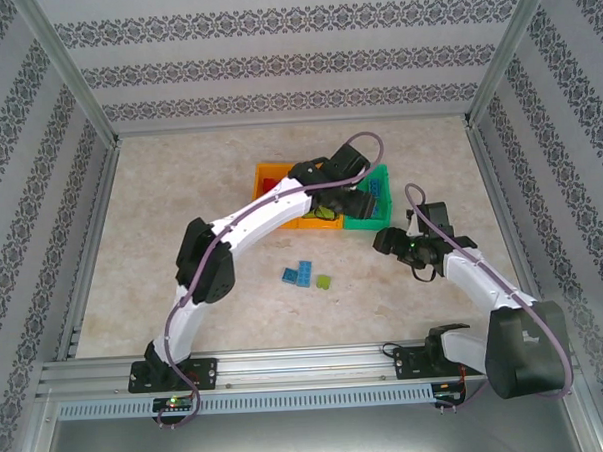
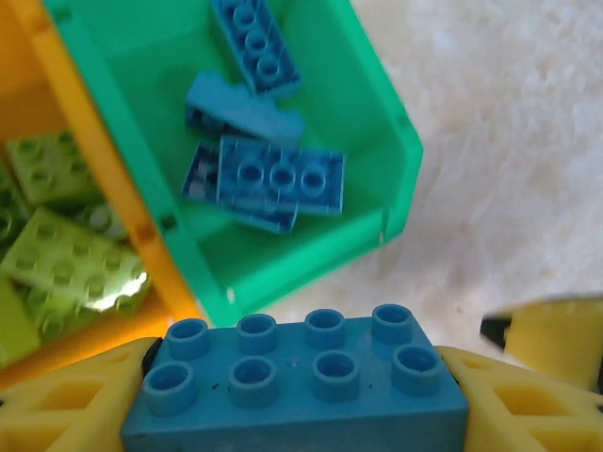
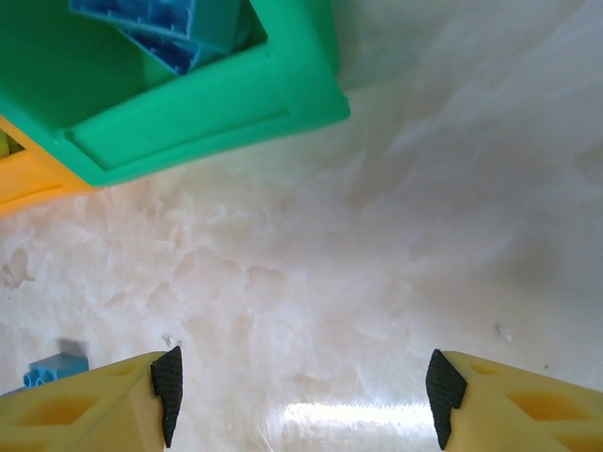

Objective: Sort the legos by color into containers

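One blue brick (image 2: 292, 372) clamped in the left gripper (image 2: 297, 410), poised by the green bin (image 2: 372, 104) collecting blues (image 2: 281, 176); right gripper (image 3: 300, 386) gapes empty.

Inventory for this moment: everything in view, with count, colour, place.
Green plastic bin: one, green, right end of row.
Orange plastic bins: two, orange, left of it.
Blue studded bricks: at least four, blue, inside the green bin.
Lime studded bricks: several, lime, in the adjoining orange bin.
Loose blue bricks: one or two, blue, on the beige table.
Loose lime brick: one, lime, beside them.
Eight-stud blue brick: one, gripped beside the green bin.
Left gripper: yellow, shut on it.
Right gripper: yellow, open, empty.
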Tool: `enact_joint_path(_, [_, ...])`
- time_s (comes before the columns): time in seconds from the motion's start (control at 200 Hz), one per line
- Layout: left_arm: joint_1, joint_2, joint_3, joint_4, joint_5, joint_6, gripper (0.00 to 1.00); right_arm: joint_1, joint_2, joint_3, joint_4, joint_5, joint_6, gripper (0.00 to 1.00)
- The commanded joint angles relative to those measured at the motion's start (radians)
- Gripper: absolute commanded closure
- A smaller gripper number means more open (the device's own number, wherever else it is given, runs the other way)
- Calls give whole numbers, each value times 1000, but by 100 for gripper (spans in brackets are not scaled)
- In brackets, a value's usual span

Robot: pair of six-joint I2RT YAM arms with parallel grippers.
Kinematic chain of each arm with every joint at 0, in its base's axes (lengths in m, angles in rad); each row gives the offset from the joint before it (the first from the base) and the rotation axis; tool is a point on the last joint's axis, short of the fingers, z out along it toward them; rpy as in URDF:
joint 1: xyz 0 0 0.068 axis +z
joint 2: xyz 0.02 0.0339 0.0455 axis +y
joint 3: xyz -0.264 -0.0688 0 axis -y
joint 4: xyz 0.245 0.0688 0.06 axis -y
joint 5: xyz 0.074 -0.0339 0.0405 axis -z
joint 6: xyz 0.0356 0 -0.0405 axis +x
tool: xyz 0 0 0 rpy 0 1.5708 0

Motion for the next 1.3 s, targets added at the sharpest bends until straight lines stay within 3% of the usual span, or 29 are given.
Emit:
enact_joint_path(0.0, [45, 99, 146, -26, 114, 74, 51, 9, -61, -37, -1, -13, 25, 27])
enact_joint_path(0.235, [89, 226, 281, 33, 210, 77, 49, 8, -96, -72, -8, -26, 24, 25])
enact_joint_path(0.355, [112, 250, 288, 57, 236, 52, 35, 29, -95, -87, 29, -64, 24, 24])
enact_joint_path(0.495, [118, 255, 286, 90, 266, 25, 19, 168, -71, -66, 19, -28, -68, 17])
enact_joint_path(0.59, [119, 253, 286, 107, 280, -8, 0, 269, -24, -32, 10, -7, -112, 13])
enact_joint_path(0.789, [123, 207, 244, 137, 274, -63, 0, 475, 66, 46, -3, 99, -205, 11])
enact_joint_path(0.929, [149, 125, 129, 215, 286, -127, 0, 572, 139, 122, -42, 136, -293, 10])
enact_joint_path(1.144, [264, -65, -240, 472, 371, -281, 0, 652, 263, 221, -64, 99, -385, 11])
enact_joint_path(1.294, [323, -203, -460, 545, 359, -290, 0, 681, 380, 297, -121, 126, -395, 16])
